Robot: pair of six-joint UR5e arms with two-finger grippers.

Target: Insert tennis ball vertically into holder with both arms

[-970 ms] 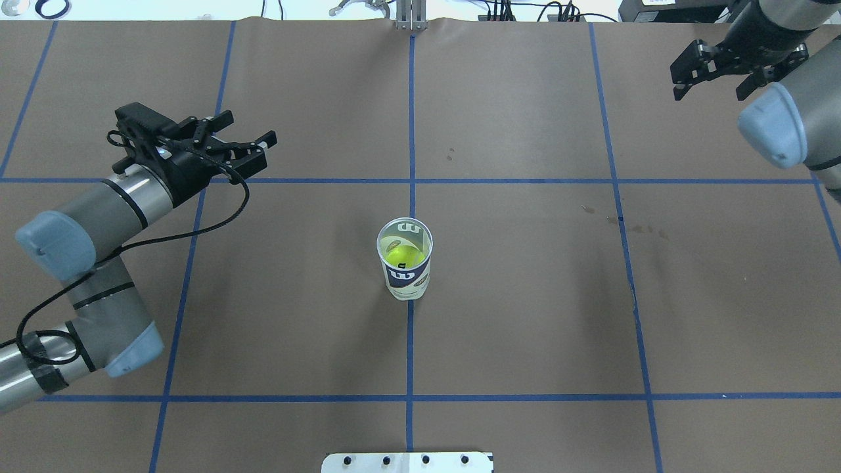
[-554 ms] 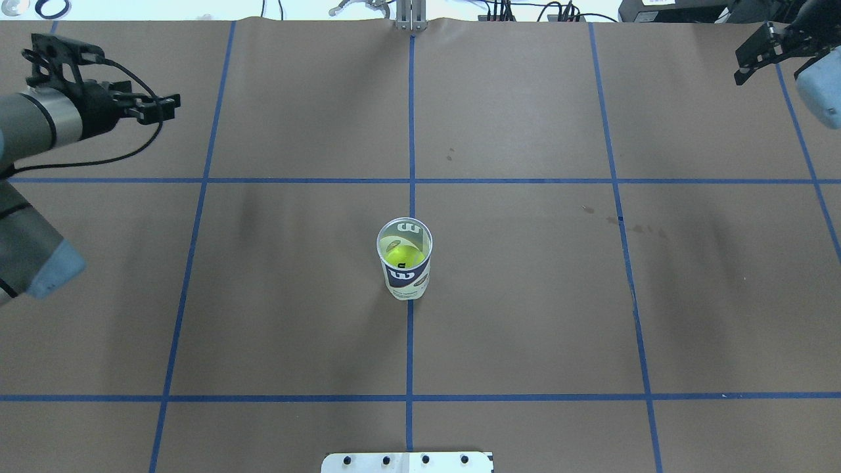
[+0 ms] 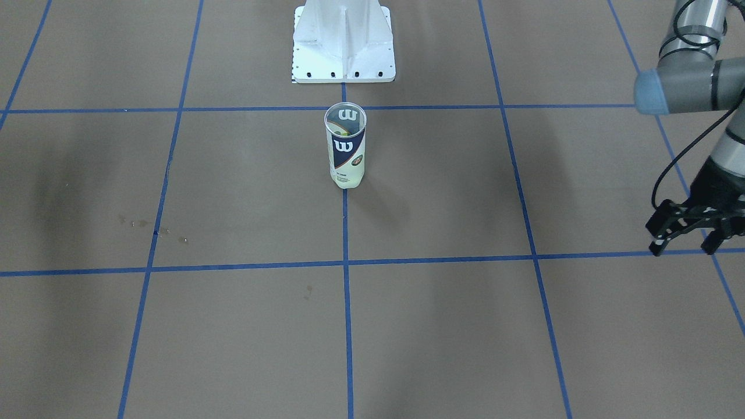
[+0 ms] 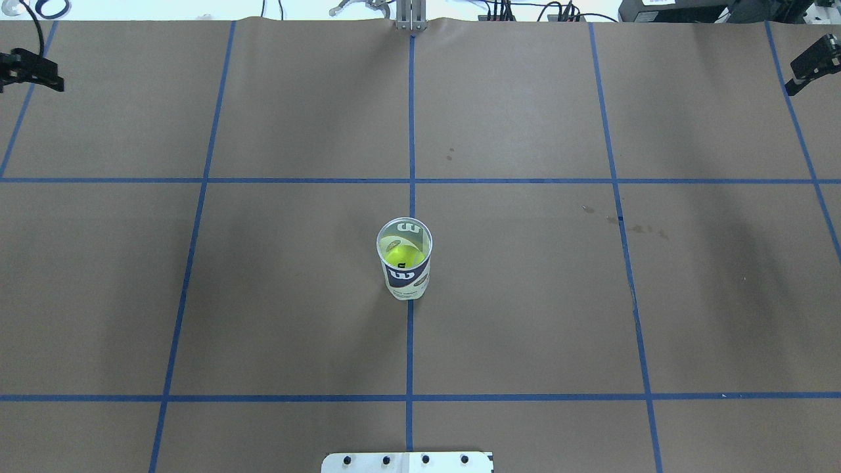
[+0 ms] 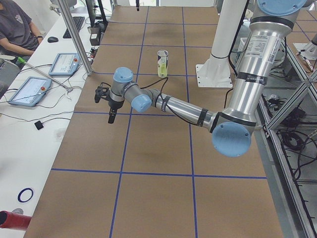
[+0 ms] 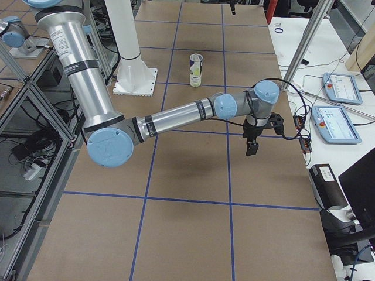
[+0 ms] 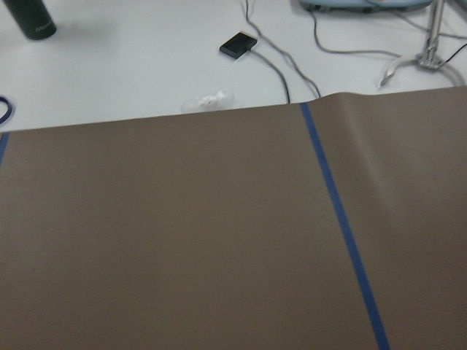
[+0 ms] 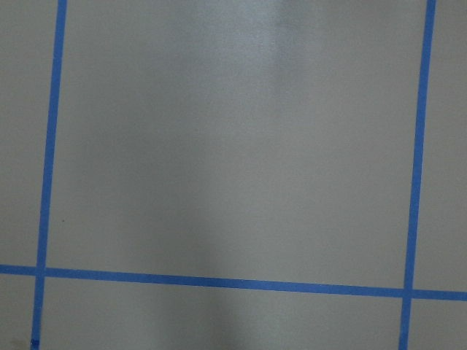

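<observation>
The holder (image 4: 405, 270), a clear can with a navy-and-white label, stands upright at the table's middle, on the central blue line; it shows too in the front view (image 3: 346, 152). A yellow-green tennis ball (image 4: 402, 255) rests inside it near the bottom. My left gripper (image 3: 684, 248) hangs open and empty far off at the table's left side. Only a black piece of it (image 4: 33, 71) reaches into the overhead view. One finger of my right gripper (image 4: 811, 62) shows at the far right corner; that gripper too is open and empty. Neither gripper is near the holder.
The white pedestal base (image 3: 343, 43) stands at the robot's side of the table. A blue tape grid covers the brown paper. Beyond the far edge is a white desk with tablets (image 5: 64, 63), cables, a small black box (image 7: 238, 44) and a seated person (image 5: 17, 27).
Both arms have swung outward and away, the left toward the far left corner, the right toward the far right corner. The holder and ball have not moved.
</observation>
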